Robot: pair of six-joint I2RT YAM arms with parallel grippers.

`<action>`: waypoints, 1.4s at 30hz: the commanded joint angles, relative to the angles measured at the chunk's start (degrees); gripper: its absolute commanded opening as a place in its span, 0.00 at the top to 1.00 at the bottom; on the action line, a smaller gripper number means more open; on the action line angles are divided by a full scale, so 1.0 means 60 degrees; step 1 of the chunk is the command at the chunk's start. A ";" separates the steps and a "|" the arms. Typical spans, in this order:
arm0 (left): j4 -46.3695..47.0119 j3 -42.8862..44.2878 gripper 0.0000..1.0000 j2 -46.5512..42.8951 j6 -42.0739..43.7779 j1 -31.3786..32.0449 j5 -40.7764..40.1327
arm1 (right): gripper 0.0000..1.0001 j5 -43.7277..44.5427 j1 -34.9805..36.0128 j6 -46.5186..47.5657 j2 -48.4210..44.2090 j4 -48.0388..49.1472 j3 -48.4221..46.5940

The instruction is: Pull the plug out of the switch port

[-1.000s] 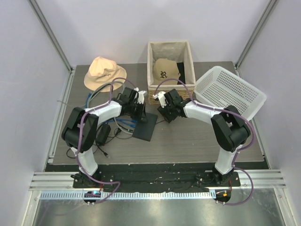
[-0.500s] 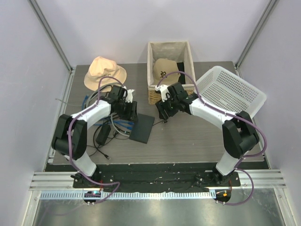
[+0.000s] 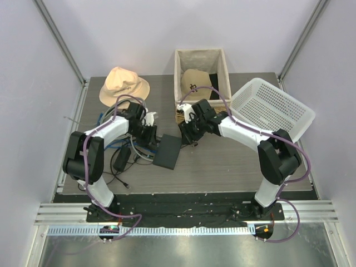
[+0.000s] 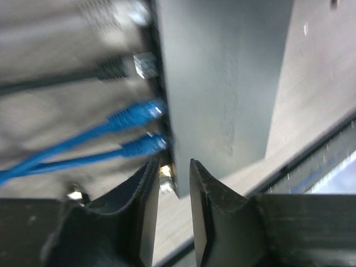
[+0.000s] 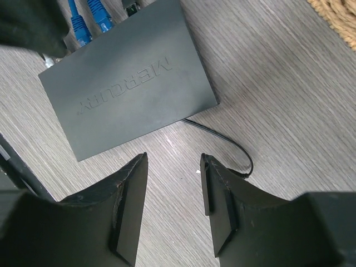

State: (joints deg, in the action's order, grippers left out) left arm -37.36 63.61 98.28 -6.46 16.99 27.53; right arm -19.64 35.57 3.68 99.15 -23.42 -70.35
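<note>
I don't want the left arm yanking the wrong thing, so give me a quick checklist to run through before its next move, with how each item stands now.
1. Blue plugs seated in the switch: ok, both are in their ports.
2. Left gripper free to grasp: ok, a narrow gap with no plug between the fingers.
3. Left gripper lined up on a plug: not ok, it sits at the switch corner, beside the blue plugs.
4. Right gripper bracing the switch: not ok, it is open over the table beside it.
5. Which plug to pull: cannot tell.

switch (image 5: 130,92): dark grey | cables (image 4: 83,139): blue | hat (image 3: 123,84): peach | basket (image 3: 272,108): white lattice | table (image 5: 267,100): grey wood-grain
</note>
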 commanded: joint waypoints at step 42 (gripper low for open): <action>0.1466 0.1672 0.45 -0.0356 -0.1751 0.1035 -0.0047 | 0.38 0.0285 -0.0875 0.1129 -0.1042 -0.2967 -0.1973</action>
State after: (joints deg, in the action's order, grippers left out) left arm -32.08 74.08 93.19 -15.09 22.90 32.12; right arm -17.93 29.65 9.41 93.27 -40.95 -84.09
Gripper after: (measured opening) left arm 0.553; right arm 0.621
